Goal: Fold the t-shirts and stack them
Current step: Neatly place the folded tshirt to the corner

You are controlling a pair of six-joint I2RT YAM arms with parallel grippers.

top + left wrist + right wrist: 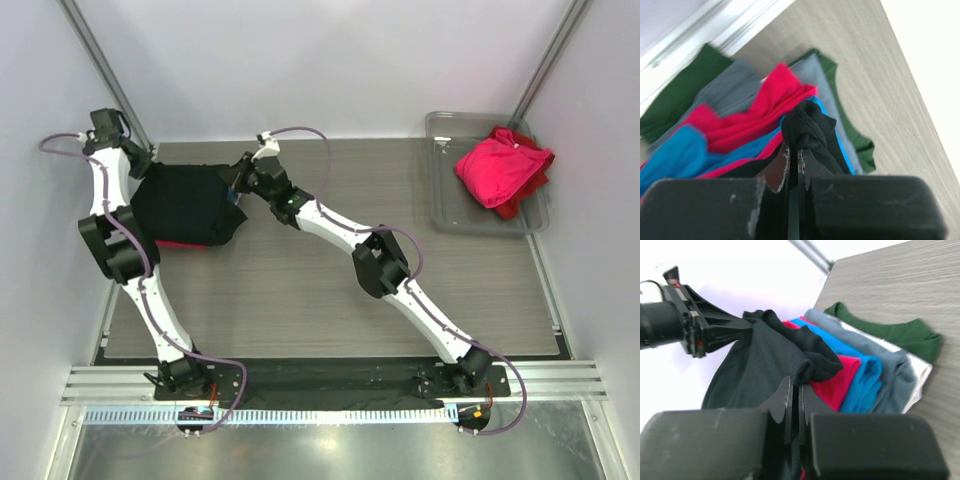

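Spanning left gripper (794, 150) to right gripper (795, 386), black t-shirt (185, 205)

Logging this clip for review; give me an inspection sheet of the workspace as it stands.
Surface: grey wood-grain table, middle bare.
Job's things: black t-shirt held over the folded stack at far left; pink and red shirts bunched in the tray at far right.
Clutter: nothing seen.
Grippers: left gripper and right gripper, fingers shut on the black t-shirt.
Cables: purple cables loop along both arms.
Surroundings: white walls, metal rail at the near edge.
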